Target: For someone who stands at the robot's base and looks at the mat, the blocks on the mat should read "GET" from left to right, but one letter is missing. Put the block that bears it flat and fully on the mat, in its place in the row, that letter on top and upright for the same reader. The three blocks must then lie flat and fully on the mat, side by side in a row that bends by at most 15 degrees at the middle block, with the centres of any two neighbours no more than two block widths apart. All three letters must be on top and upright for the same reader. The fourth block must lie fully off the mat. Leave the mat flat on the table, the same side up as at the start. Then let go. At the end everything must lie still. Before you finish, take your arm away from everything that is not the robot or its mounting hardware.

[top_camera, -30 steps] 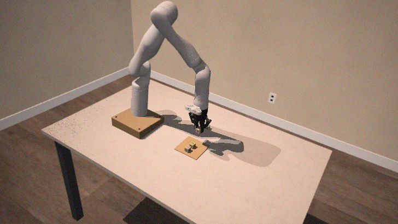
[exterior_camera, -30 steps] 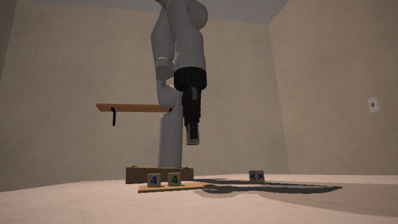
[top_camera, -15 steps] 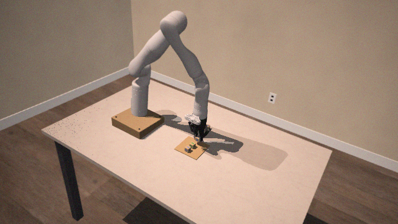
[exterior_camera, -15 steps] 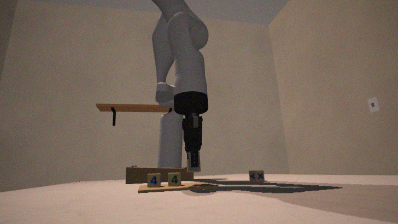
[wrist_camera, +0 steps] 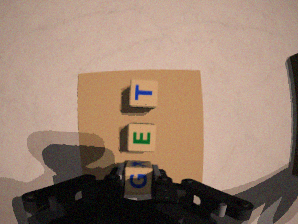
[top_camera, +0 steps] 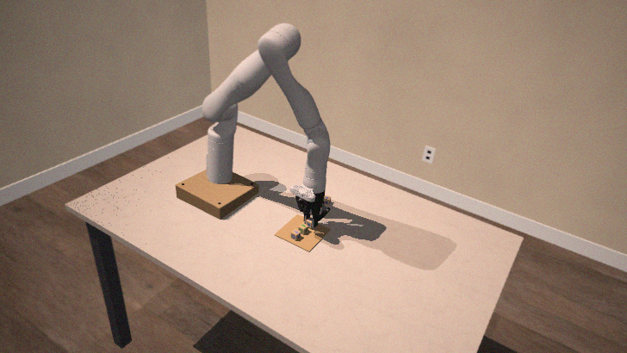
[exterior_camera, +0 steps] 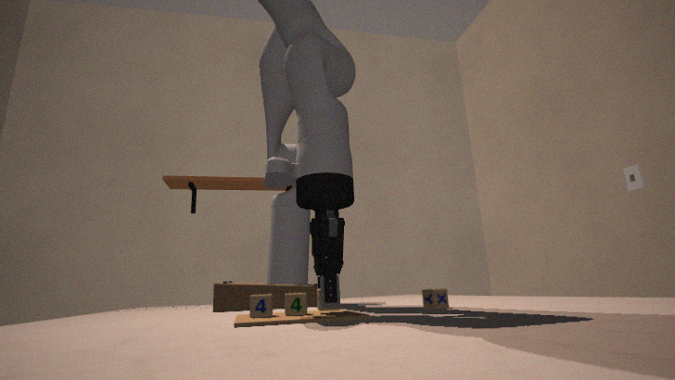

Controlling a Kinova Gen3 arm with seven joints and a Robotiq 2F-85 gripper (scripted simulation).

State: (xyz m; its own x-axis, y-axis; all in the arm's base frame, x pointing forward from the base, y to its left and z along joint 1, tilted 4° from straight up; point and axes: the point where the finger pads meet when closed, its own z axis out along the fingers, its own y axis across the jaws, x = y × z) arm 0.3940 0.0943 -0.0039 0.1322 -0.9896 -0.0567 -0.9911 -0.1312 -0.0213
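- From the wrist camera I have the gripper (wrist_camera: 137, 183) clamped on the G block (wrist_camera: 136, 177), low over the near edge of the mat (wrist_camera: 180, 106); whether it touches down yet I cannot tell.
- Beyond it, in line, sit the E block (wrist_camera: 141, 137) and then the T block (wrist_camera: 144, 94), both flat on the mat with letters up.
- I judge the placing nearly done: set the G block flat, release, retreat.
- In the exterior view the fourth block (exterior_camera: 435, 298) lies off the mat, well to the right, clear of my path.
- Farthest stands the arm's base (top_camera: 227, 206).
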